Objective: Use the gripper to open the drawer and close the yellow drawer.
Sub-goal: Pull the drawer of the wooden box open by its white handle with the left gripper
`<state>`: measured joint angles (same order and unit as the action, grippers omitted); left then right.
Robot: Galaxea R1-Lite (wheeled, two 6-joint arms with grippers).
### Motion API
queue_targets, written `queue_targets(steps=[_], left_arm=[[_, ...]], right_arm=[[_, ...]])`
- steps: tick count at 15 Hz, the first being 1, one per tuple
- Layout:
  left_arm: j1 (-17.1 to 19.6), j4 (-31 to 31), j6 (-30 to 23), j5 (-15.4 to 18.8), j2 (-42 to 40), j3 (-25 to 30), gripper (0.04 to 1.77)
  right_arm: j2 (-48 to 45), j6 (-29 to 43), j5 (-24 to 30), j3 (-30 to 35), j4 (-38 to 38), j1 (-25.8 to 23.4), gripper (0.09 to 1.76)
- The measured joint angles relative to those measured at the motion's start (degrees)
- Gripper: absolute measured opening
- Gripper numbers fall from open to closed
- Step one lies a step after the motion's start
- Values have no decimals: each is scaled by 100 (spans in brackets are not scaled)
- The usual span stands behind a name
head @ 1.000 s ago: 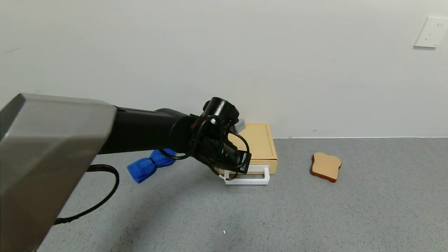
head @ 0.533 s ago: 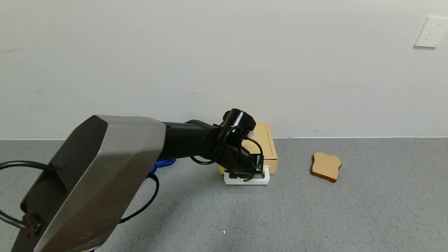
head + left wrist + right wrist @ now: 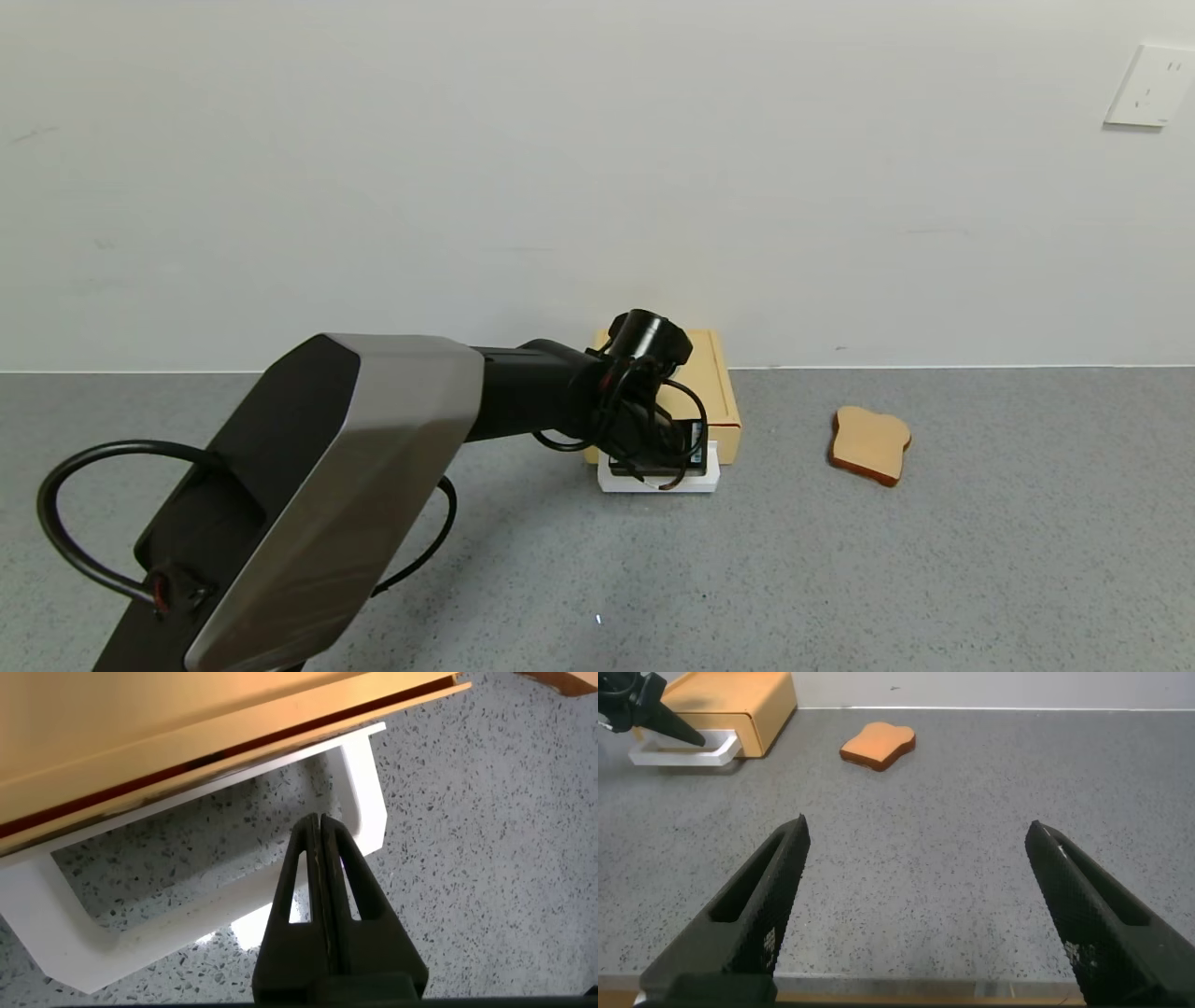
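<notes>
The left gripper (image 3: 320,826), fingers clenched together, dips inside the white loop handle (image 3: 360,775) to hook the drawer (image 3: 708,390).

The right gripper (image 3: 915,868) hangs released.

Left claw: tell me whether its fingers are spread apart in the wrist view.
No. The left claw has its two black fingers pressed together, tips over the opening of the drawer's white handle.

You've swung the left gripper (image 3: 665,459) in and down since a second ago; its closed fingers (image 3: 321,873) now sit inside the white handle (image 3: 709,474) of the drawer (image 3: 719,401), and the arm hides that blue cloth.
</notes>
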<state>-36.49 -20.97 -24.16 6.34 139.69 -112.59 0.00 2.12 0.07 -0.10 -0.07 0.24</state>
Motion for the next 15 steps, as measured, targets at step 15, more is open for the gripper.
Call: queue_targets(steps=[15], left_arm=[[61,-362,85,-886,140,-41,11]], right_arm=[[0,0,-2,0,0,0,170]])
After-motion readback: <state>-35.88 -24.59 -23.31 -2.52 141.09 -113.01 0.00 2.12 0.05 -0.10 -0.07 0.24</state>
